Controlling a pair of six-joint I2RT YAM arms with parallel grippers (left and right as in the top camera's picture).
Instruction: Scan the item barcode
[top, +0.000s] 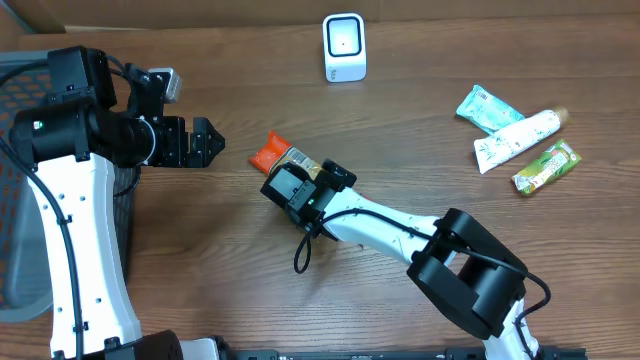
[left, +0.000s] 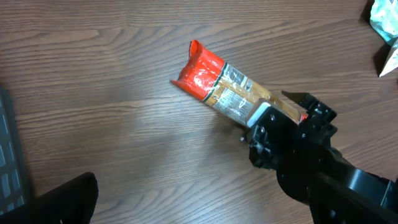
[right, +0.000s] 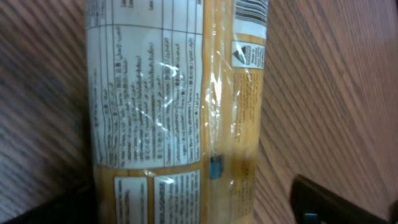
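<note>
Lighting is even and moderately bright, shadows on the table (top: 200, 260) faint; the right wrist view is close and soft-focused, with glare streaks across the packet (right: 161, 81) film.

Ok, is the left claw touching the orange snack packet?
Apart. The overhead view shows bare table between the left claw and the snack packet.
</note>
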